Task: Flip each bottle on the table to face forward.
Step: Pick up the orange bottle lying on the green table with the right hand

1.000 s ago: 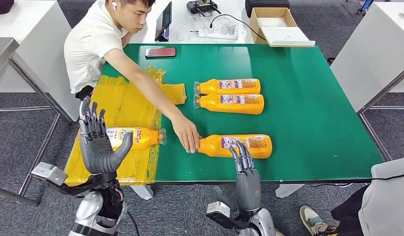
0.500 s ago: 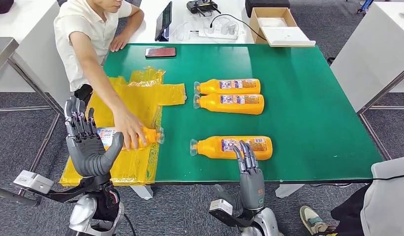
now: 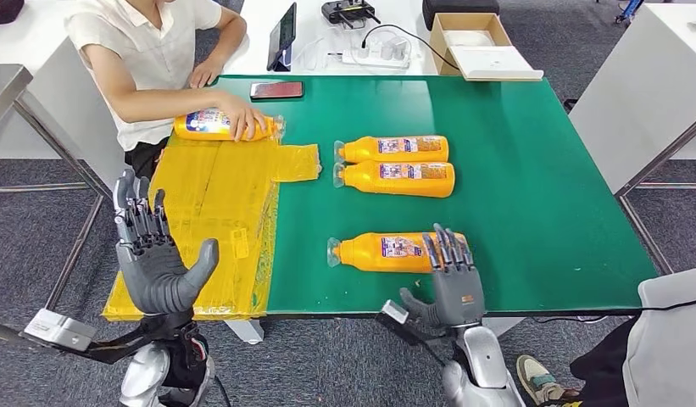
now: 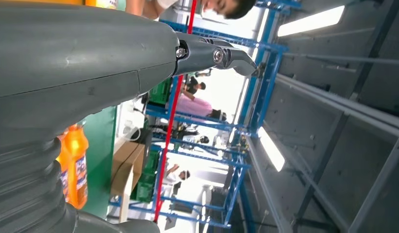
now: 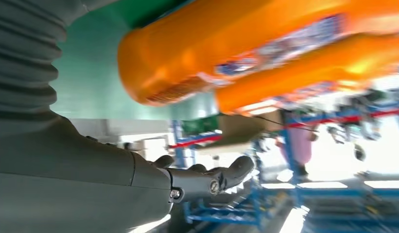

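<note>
Tabletop (image 3: pixel 531 170): green, with yellow plastic sheet (image 3: pixel 213 220) draped over the edge nearest the left hand.
Right hand (image 3: pixel 453 280): fingers spread, empty, at near bottle (image 3: pixel 395 253), which lies on its side.
Left hand (image 3: pixel 158 259): raised, fingers apart, empty.
Bottle pair (image 3: pixel 395 165): side by side, beyond right hand.
Person's hand (image 3: pixel 242 119): grips fourth bottle (image 3: pixel 210 125), far beyond left hand.

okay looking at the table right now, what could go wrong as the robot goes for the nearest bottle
1. The nearest bottle lies on its side on the smooth green table, so a push from the right robot hand might roll it.
2. A person's hand holds another bottle near the yellow bag; arms could cross.
</note>
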Action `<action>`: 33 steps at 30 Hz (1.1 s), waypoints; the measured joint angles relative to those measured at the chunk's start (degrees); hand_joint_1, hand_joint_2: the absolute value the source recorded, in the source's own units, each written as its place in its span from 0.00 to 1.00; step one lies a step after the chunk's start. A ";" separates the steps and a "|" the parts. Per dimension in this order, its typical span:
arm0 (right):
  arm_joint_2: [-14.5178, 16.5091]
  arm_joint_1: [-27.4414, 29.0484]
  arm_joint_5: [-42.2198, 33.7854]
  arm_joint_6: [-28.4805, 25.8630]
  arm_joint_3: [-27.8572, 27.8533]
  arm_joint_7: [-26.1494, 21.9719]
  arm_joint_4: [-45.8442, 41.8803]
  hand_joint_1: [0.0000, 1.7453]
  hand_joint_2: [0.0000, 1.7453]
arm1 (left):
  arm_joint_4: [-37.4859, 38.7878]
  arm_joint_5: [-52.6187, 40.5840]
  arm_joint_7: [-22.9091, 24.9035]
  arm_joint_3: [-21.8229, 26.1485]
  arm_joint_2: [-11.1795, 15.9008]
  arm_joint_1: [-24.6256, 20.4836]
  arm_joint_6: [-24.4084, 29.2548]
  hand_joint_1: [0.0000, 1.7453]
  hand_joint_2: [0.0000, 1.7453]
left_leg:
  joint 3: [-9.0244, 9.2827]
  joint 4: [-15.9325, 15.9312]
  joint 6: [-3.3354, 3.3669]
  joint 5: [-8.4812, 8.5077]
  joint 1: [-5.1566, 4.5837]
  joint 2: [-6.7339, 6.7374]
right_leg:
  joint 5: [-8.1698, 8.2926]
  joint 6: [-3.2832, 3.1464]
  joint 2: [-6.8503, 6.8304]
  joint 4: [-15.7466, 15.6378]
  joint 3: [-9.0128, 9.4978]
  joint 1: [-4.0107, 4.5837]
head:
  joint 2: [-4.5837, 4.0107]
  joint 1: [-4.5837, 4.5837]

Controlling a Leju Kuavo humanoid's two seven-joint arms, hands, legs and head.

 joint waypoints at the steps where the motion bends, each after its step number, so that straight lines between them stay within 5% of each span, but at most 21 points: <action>1: -0.60 -1.32 0.09 0.00 0.00 0.55 1.96 0.00 1.00 | 0.27 -0.12 0.21 -0.28 0.00 -0.19 0.09 0.00 1.00 | 0.00 0.00 0.00 0.00 0.00 0.00 | 0.01 0.00 0.00 0.00 0.00 0.00 | 0.00 -0.01; 18: -3.42 -8.10 1.29 -0.02 2.37 3.40 13.02 0.00 1.00 | 2.92 -0.54 1.03 -1.65 0.00 -1.00 1.03 0.00 1.00 | -0.04 0.01 0.01 0.00 0.00 -0.01 | 0.01 0.01 0.00 0.01 -0.03 0.00 | -0.01 -0.01; 33: -4.20 -16.47 -7.52 3.31 5.71 2.27 24.70 0.00 1.00 | 4.58 0.43 2.62 -4.44 0.05 -2.43 -0.12 0.00 1.00 | -0.02 0.01 0.01 0.01 0.00 0.01 | 0.01 0.01 0.00 0.01 -0.03 0.00 | 0.00 -0.01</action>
